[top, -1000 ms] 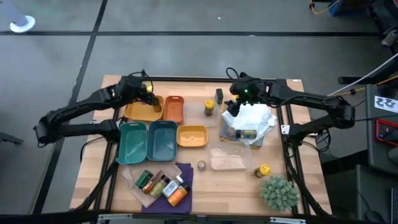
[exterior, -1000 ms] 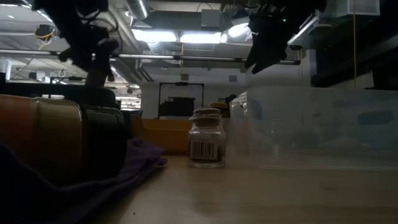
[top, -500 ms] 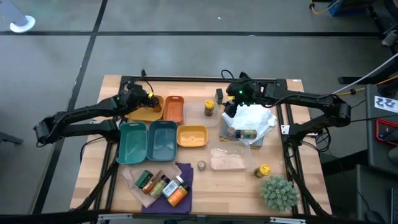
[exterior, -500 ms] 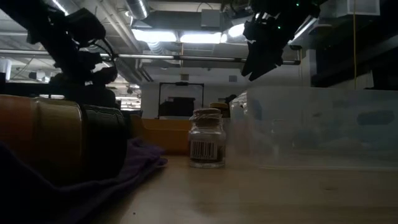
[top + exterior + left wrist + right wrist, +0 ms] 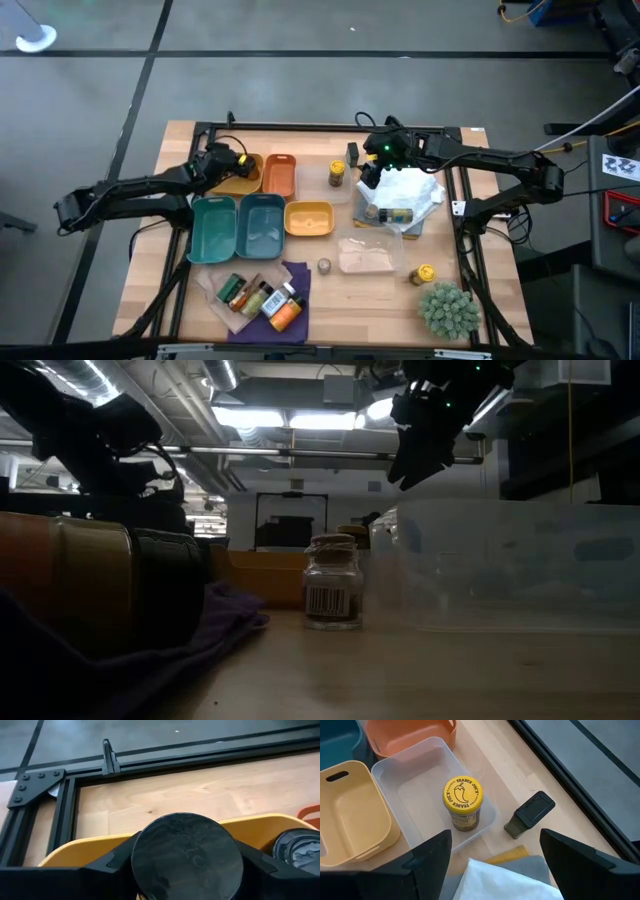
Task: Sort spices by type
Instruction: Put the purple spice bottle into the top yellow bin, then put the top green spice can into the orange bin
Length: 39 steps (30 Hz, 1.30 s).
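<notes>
My left gripper (image 5: pixel 235 167) is over the yellow tray (image 5: pixel 228 180) at the table's far left, shut on a black-capped spice jar (image 5: pixel 187 857). A second black cap (image 5: pixel 300 852) shows inside that tray beside it. My right gripper (image 5: pixel 372 172) is open and empty, above the table beside a clear tray (image 5: pixel 415 785). A yellow-capped jar (image 5: pixel 462 802) stands upright in that tray. A black-capped bottle (image 5: pixel 530 814) stands on the wood just beyond it. My left gripper holds the black-capped jar between its two fingers (image 5: pixel 117 865), one on each side just under the cap's rim (image 5: pixel 140 870). The fingers come slanting down from above. The cap hides the jar's body, so I cannot tell whether it rests on the tray.
An orange tray (image 5: pixel 279 173), two teal trays (image 5: pixel 212 228) and a small yellow tray (image 5: pixel 309 218) stand left of centre. Several jars lie on a purple cloth (image 5: pixel 262 295) near the front. White wrapping (image 5: pixel 410 190), a clear box (image 5: pixel 370 255), a small jar (image 5: pixel 330 592) and a spiky plant (image 5: pixel 447 308) lie right.
My left gripper has gone a little toward the table's left edge and down over the yellow tray, still shut on the jar. My right gripper has shifted slightly toward the left and then kept still, open.
</notes>
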Each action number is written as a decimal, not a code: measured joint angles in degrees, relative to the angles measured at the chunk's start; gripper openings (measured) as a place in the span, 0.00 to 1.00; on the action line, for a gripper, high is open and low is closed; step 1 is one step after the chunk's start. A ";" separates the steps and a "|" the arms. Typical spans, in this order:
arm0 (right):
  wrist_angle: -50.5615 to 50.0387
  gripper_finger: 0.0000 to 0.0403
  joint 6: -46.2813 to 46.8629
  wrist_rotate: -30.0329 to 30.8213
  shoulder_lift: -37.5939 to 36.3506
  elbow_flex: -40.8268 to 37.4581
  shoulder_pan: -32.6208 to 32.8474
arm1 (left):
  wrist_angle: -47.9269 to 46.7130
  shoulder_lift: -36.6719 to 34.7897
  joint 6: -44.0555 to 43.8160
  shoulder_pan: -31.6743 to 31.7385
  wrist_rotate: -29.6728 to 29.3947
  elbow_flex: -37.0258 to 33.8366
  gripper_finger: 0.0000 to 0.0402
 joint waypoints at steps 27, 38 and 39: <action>-0.07 0.75 -0.01 -0.01 -0.04 0.00 0.01 | 0.35 -1.26 12.73 0.11 1.95 7.53 0.59; 0.26 0.75 1.29 9.65 0.03 0.00 -0.05 | 1.00 -2.21 13.53 0.04 4.78 11.17 0.60; 0.80 0.75 2.17 11.10 0.04 0.00 -0.05 | 0.96 -2.21 13.53 0.04 5.62 11.18 0.60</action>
